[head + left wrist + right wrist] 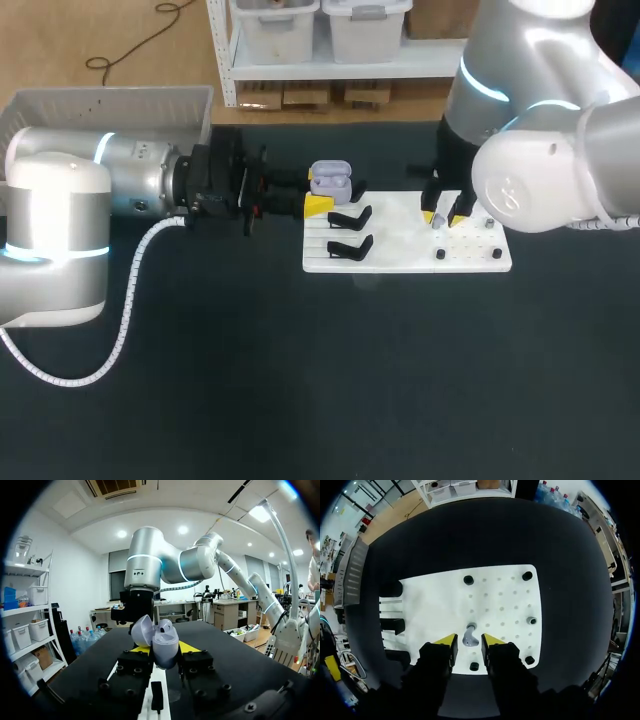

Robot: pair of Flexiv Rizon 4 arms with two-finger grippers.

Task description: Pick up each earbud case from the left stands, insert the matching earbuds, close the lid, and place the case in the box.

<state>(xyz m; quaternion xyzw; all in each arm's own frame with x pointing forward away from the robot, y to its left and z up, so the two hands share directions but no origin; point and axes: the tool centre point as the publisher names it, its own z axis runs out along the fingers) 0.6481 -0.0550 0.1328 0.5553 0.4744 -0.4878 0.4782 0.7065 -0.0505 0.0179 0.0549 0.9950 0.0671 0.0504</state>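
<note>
The lilac earbud case (330,181), lid open, is clamped in the left pincer (164,651). A small greyish earbud (470,636) rests on the white board (435,605).

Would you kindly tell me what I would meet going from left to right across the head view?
Left arm → earbud case → right gripper → rightmost black peg.

Left arm lying level, its left gripper (166,651) clamped on the earbud case (165,637); right arm pointing down, right gripper (469,641) fingers narrowly parted.
</note>
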